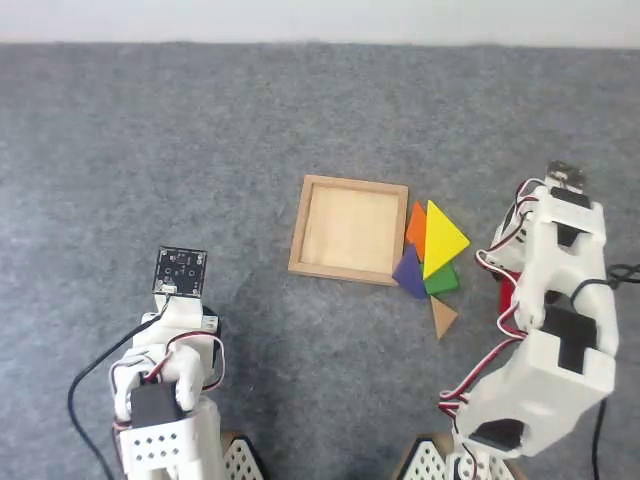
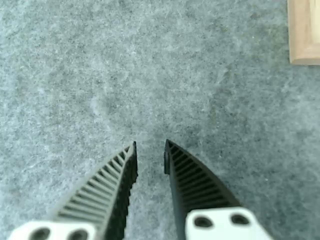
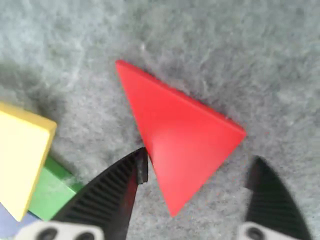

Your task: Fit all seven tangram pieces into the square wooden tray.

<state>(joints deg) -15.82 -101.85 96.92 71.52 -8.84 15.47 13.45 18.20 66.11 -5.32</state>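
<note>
Grey mat (image 1: 150,130) (fuzzy, carpet-like), pale wall (image 1: 320,20) beyond, wooden tray (image 1: 355,185) at centre

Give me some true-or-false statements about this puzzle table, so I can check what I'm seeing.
1. The square wooden tray holds no pieces. True.
2. The yellow triangular piece lies inside the tray. False: it lies outside, beside the tray.
3. The right gripper is open over the red triangular piece. True.
4. The left gripper grips a piece. False: it holds nothing, above bare grey carpet.
</note>
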